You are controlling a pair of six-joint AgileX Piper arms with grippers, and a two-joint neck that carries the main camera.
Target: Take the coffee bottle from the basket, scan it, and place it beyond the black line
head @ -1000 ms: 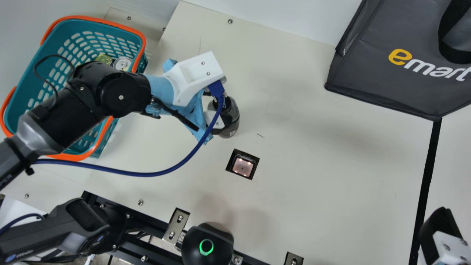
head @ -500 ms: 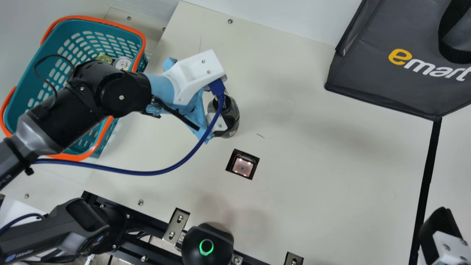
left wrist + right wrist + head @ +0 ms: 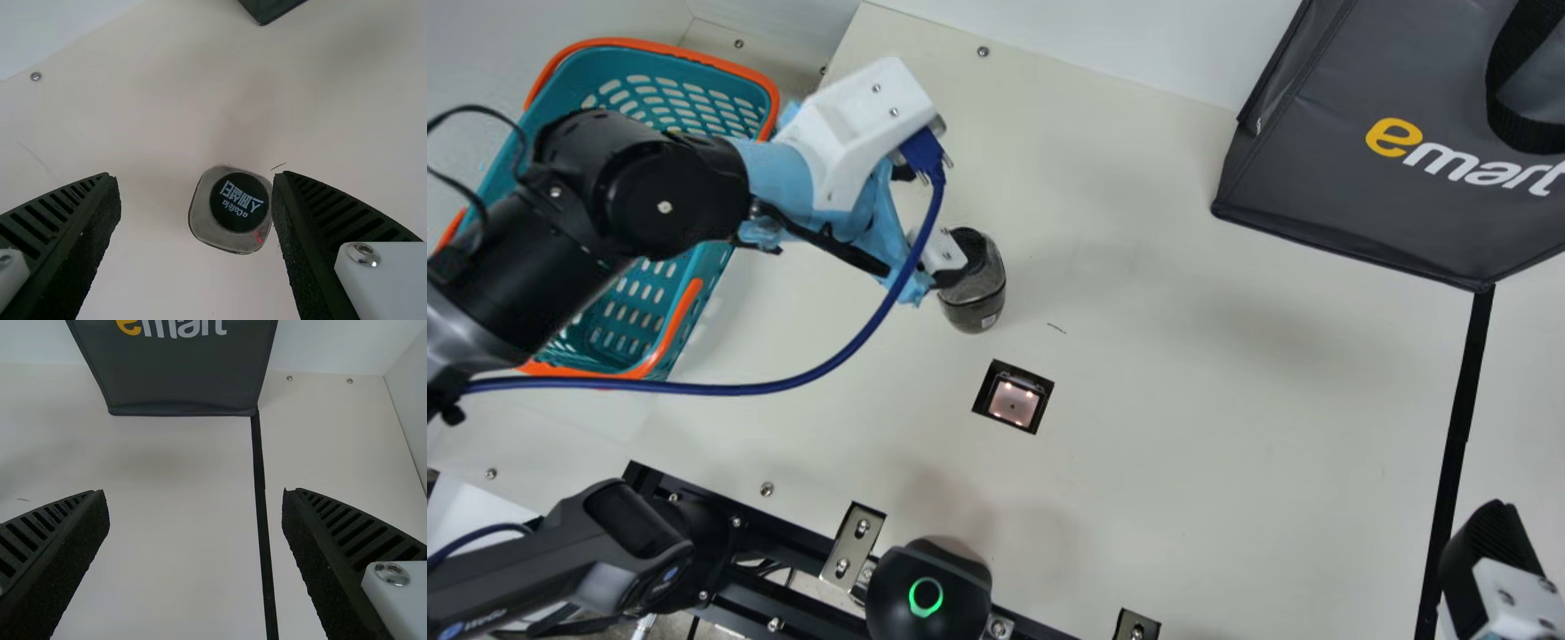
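Left claw (image 3: 932, 227) is spread wide. Coffee bottle (image 3: 975, 298) stands upright on the table (image 3: 1183, 373), just off its fingertips. Scanner window (image 3: 1013, 402) is past the bottle from that claw. Right claw (image 3: 1489, 556) also spread, by the black line (image 3: 1465, 391).

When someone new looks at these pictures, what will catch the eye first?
Most likely the teal basket with orange trim, at the main view's left, partly behind the left arm. Next comes the big dark bag at upper right, with its yellow and white print. Near the middle, the dark bottle stands on the table.
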